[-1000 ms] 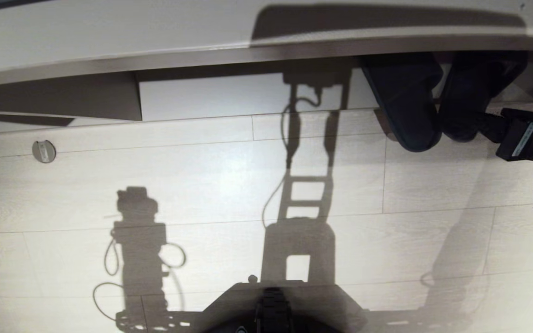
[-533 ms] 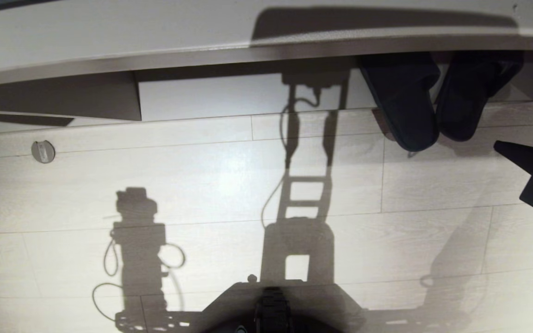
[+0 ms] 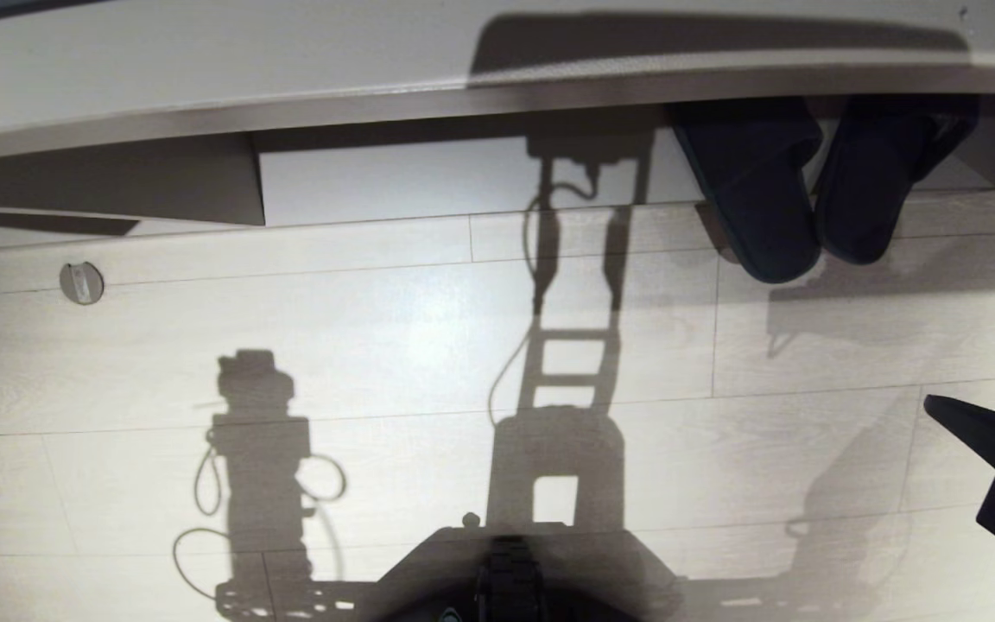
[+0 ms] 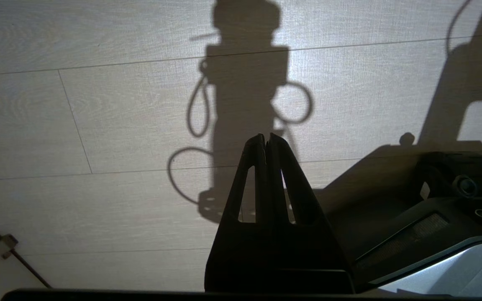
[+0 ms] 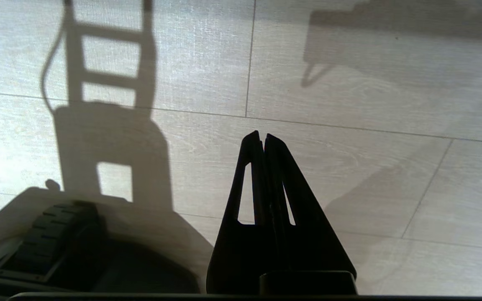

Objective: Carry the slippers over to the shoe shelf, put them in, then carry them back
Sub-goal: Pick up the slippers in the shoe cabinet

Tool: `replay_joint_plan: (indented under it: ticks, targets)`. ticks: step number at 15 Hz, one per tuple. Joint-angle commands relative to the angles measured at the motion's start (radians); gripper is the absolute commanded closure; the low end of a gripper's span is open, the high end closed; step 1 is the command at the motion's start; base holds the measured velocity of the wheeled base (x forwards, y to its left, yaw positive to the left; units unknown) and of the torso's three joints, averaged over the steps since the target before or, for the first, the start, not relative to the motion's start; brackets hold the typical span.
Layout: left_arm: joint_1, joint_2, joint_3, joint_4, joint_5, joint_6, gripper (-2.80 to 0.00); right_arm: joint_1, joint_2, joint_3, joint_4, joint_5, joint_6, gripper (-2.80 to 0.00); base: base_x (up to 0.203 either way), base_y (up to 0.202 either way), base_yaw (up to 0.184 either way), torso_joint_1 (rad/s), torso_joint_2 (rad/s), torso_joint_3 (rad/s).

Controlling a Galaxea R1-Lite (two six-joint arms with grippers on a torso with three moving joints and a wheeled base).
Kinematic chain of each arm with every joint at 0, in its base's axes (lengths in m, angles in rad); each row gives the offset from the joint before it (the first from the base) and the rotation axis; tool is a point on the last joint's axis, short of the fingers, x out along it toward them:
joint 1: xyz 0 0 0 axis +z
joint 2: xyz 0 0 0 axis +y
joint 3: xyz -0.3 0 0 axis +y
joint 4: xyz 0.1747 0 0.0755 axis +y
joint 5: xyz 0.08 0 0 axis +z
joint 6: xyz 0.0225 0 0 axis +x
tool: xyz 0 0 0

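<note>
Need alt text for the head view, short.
Two black slippers lie side by side, toes tucked into the low shoe shelf, heels out on the pale plank floor. The right pincer, shut and empty, hangs at the right edge, well clear of them.

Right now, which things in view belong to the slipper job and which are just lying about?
Belongs to the job:
- pair of black soft-fabric slippers, toes in the shelf, heels sticking out over the floor
- low pale shoe shelf
- right tool, shut and empty

Just lying about:
- small round metal disc on the floor
- left tool, parked and shut
</note>
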State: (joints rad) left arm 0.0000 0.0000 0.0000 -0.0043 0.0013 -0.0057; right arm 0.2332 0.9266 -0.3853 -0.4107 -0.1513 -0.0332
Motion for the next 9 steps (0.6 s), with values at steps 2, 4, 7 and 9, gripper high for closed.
replay_joint_plan:
  ticks: [2,4,7,9]
  targets:
    - [0.0,0.0,0.0,0.0,0.0,0.0,0.0,-0.002,-0.117,0.026,0.008,-0.014,-0.006,0.0,0.0,0.0,0.0,0.0,0.0,0.0]
    - [0.0,0.0,0.0,0.0,0.0,0.0,0.0,-0.022,-0.189,0.049,0.024,-0.031,-0.032,0.0,0.0,0.0,0.0,0.0,0.0,0.0]
    - [0.0,0.0,0.0,0.0,0.0,0.0,0.0,-0.085,-0.326,0.129,0.057,-0.029,-0.074,0.0,0.0,0.0,0.0,0.0,0.0,0.0]
    - [0.0,0.0,0.0,0.0,0.0,0.0,0.0,-0.113,-0.415,0.165,0.111,-0.022,-0.088,0.0,0.0,0.0,0.0,0.0,0.0,0.0]
